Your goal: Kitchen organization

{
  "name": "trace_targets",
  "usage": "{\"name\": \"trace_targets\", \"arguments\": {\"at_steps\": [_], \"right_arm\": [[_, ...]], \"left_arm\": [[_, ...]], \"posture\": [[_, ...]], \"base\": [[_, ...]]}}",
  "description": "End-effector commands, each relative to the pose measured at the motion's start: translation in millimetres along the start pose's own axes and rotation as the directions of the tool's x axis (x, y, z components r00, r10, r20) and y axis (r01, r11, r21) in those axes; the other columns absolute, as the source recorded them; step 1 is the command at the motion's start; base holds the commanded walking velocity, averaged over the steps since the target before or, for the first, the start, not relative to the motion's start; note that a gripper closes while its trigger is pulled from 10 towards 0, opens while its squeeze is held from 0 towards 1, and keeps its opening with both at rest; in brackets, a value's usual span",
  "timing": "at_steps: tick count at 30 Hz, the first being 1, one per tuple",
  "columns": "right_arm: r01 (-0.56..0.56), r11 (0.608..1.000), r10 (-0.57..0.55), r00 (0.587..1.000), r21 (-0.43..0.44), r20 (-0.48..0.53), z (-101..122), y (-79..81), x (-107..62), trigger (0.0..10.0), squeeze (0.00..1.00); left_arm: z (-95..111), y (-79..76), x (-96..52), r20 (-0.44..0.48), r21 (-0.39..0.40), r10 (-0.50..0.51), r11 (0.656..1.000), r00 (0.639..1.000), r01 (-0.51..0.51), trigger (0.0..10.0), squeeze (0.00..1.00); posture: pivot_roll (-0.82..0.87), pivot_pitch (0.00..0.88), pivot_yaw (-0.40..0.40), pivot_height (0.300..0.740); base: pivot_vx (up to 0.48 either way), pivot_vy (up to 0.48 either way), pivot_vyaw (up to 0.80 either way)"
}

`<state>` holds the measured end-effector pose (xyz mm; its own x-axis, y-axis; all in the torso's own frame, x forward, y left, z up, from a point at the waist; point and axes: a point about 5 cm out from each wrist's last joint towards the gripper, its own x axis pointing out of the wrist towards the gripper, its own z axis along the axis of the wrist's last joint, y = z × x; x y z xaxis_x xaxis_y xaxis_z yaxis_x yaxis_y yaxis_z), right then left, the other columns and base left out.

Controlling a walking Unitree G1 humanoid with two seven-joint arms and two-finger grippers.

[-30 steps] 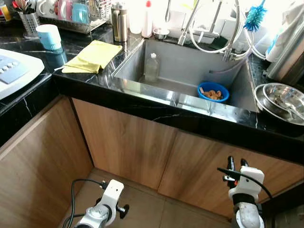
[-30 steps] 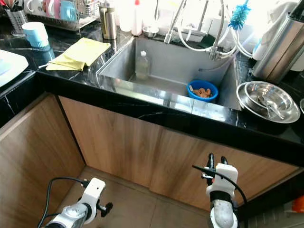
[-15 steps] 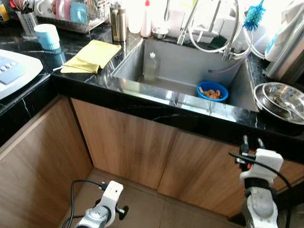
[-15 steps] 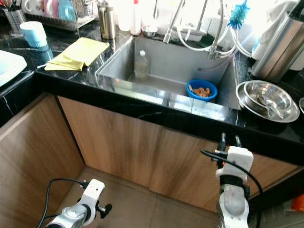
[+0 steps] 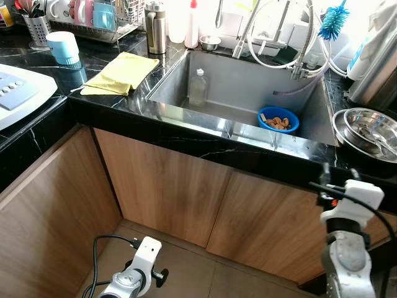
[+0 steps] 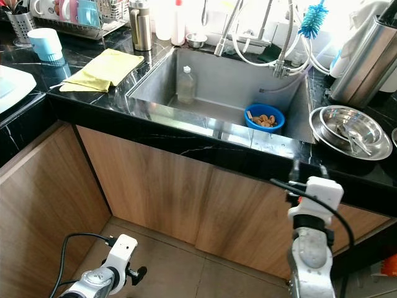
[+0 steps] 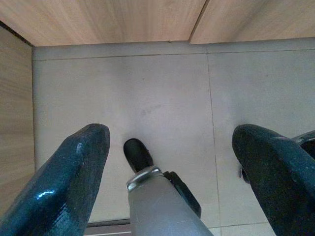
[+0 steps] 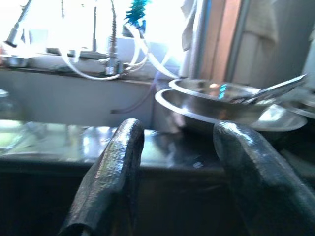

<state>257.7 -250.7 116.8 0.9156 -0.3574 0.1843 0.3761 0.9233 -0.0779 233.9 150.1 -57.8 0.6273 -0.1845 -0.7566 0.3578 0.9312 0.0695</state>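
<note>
We see wood cabinet doors [image 5: 186,198] under the black counter [image 5: 205,146], tiled floor [image 7: 147,98] below; at 1 o'clock a blue bottle brush [image 5: 334,22], window glare behind it.

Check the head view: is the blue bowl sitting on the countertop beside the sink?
No, the blue bowl sits down inside the sink, near its right end, with food in it.

yellow cloth [image 5: 121,73], blue bowl [image 5: 278,119], black marbled counter [image 5: 205,144]
</note>
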Motion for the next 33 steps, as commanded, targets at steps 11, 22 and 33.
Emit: {"name": "trace_targets", "arguments": {"at_steps": [11,22,33], "right_arm": [[0.06,0.998,-0.06,0.998,-0.008,0.006,14,-11.5,20.2,10.0,0.0],[0.159,0.987,-0.161,0.986,-0.031,-0.049,14,-19.2,31.9,10.0,0.0],[0.209,0.977,-0.211,0.973,-0.032,-0.089,7,-22.0,27.5,10.0,0.0]], "left_arm": [[-3,-4.6,0.4,-0.02,0.005,-0.011,1.0,1.0,0.011,10.0,0.0],[-2,-1.9,0.1,-0.014,0.006,-0.012,1.0,1.0,0.012,10.0,0.0],[-3,-3.5,0.1,-0.014,0.009,-0.017,1.0,1.0,0.017,10.0,0.0]], "posture": [[0.13,0.062,-0.1,0.74],[0.13,0.045,-0.101,0.74],[0.14,0.033,-0.1,0.74]], "base": [[0.0,0.0,0.0],[0.0,0.0,0.0],[0.0,0.0,0.0]]}}
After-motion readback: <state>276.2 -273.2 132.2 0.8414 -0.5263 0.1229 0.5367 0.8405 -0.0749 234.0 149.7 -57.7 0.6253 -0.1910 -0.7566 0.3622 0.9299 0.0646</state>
